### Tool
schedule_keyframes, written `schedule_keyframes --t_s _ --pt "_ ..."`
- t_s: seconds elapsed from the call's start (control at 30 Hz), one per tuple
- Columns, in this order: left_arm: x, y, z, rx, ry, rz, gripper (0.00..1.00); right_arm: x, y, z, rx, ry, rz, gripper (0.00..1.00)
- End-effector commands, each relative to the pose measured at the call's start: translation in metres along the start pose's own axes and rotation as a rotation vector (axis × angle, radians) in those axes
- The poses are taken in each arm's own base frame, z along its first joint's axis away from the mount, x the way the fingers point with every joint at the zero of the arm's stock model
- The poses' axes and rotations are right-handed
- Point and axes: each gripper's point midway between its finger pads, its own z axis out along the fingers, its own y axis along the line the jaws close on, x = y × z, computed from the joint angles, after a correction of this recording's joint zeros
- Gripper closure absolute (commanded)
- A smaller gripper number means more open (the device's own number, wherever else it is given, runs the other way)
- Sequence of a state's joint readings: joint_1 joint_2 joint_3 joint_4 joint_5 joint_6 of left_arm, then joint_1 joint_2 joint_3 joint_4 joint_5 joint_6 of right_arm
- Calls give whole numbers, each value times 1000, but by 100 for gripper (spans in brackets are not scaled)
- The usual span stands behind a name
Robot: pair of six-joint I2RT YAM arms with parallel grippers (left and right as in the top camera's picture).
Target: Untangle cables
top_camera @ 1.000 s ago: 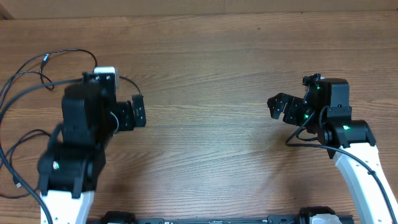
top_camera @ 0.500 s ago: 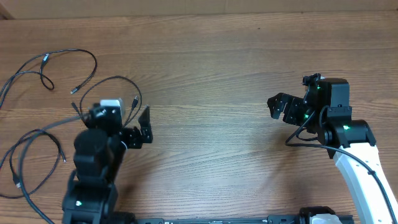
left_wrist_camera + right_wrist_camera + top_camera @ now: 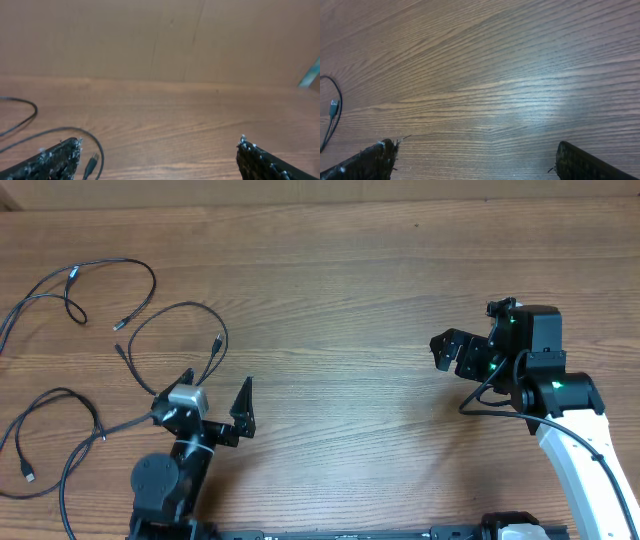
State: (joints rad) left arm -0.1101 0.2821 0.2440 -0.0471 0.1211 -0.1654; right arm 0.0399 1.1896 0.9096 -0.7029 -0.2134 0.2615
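Note:
Three thin black cables lie apart at the table's left. One loops at the far left [image 3: 110, 264]. One arcs in the middle [image 3: 185, 305], its plug end [image 3: 217, 341] just beyond my left gripper. One coils at the near left [image 3: 62, 394]. My left gripper [image 3: 215, 388] is open and empty, raised above the table. In the left wrist view [image 3: 157, 162] the arc cable's plug [image 3: 91, 163] lies by the left finger. My right gripper [image 3: 452, 352] is open and empty over bare wood at the right. The right wrist view [image 3: 475, 160] shows a plug end [image 3: 333, 107] at its left edge.
The wooden table's far edge [image 3: 320, 202] meets a brown wall, which also shows in the left wrist view [image 3: 165, 40]. The right arm's own thick black wire [image 3: 480, 402] hangs beside it.
My left arm has pulled back toward the front edge and come down a little, uncovering the middle and near-left cables. The right arm has not moved.

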Motion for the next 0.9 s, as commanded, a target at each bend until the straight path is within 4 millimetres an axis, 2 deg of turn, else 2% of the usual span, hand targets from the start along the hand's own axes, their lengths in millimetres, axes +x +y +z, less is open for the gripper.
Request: schedule_keyframes --t_s 0.0,0.33,0.6,0.73,0.87 --pt "-7 -6 -11 32 -79 -8 0 -12 6 -7 -16 -34 -8 0" --pt "2 -5 -17 58 -194 -44 0 -12 6 -7 -16 -34 -8 0" --pt "6 -3 -14 65 -230 -74 0 -12 6 -7 -16 -34 -8 0" --pt "15 11 -12 -15 -201 -83 0 -12 6 -7 -16 -34 -8 0" --pt "39 33 -10 -136 -113 -97 0 -12 6 -7 -16 -34 -8 0"
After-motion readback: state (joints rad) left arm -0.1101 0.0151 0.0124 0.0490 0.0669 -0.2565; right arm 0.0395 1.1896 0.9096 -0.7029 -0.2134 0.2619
